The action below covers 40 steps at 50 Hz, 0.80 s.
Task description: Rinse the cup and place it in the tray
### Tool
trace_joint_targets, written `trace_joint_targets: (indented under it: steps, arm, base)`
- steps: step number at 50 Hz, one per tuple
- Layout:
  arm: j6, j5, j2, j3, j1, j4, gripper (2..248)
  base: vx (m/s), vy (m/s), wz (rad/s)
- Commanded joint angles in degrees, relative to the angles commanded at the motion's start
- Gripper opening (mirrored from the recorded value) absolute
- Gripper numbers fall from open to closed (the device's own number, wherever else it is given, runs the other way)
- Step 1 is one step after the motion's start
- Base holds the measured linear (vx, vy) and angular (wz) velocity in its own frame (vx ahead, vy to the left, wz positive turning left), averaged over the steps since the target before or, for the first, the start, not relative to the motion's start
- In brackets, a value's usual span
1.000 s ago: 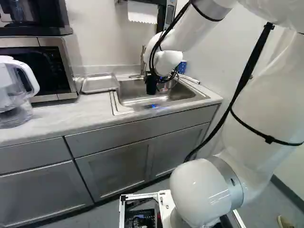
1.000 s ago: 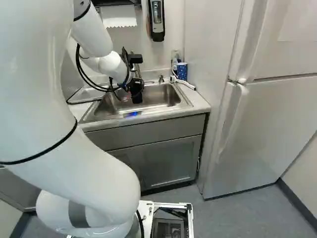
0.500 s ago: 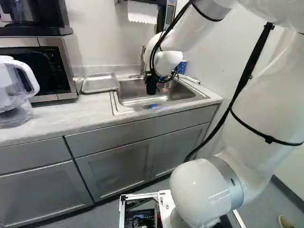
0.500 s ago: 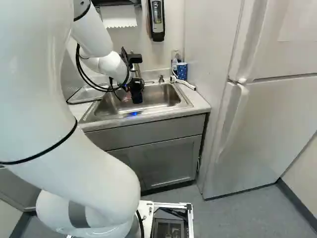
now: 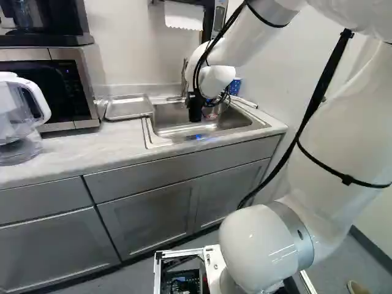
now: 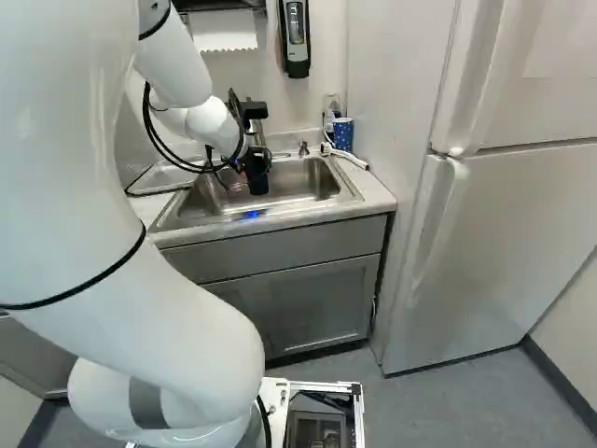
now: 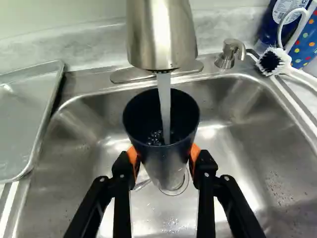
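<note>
My gripper (image 6: 254, 163) reaches down over the sink in the right base view. In the wrist view the gripper (image 7: 164, 156) has its orange pads pressed on two opposite sides of a dark cup (image 7: 166, 166). The cup's open mouth faces up under the faucet (image 7: 161, 37). Water (image 7: 165, 101) runs from the spout into the cup, with bubbles at its bottom. Around them lies the steel sink (image 7: 247, 144), its drain partly behind the cup. The metal tray (image 7: 25, 119) lies on the counter beside the sink, left of it in the left base view.
A soap pump (image 7: 228, 54) stands behind the basin. A white-handled brush (image 7: 277, 62) and a dotted blue cup (image 6: 342, 133) are at the sink's far corner. A microwave (image 5: 49, 86) and a clear pitcher (image 5: 18, 119) stand beyond the tray. The fridge (image 6: 504, 233) is at the right.
</note>
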Motion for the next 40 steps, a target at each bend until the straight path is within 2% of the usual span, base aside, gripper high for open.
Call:
trace_joint_targets:
  steps: [40]
  arm:
    - [0.00,0.00,0.00,0.00,0.00,0.00,119]
  base:
    - [0.000,0.000,0.000]
